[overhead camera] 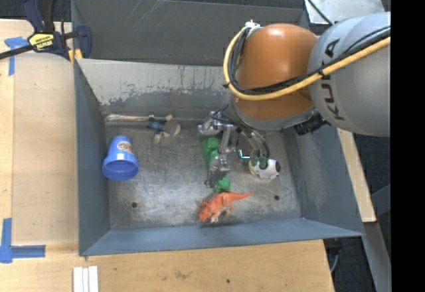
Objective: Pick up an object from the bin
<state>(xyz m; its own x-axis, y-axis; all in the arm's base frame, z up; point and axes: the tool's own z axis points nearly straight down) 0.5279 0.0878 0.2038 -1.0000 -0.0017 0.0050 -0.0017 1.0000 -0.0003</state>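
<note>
Green toy [212, 148] lies right under the claw [222, 164], green showing beside it on the view's left and at its tip. How far the claw is open cannot be told, nor whether it grips anything. The bin [93, 171] has its back and right walls near the claw, with wide bare floor to the view's left. One blue cup [120, 160] lies tipped over, well off that way. One orange dinosaur [222, 204] lies just before the claw, by the front wall. One white ball [267, 168] sits close on the other side.
</note>
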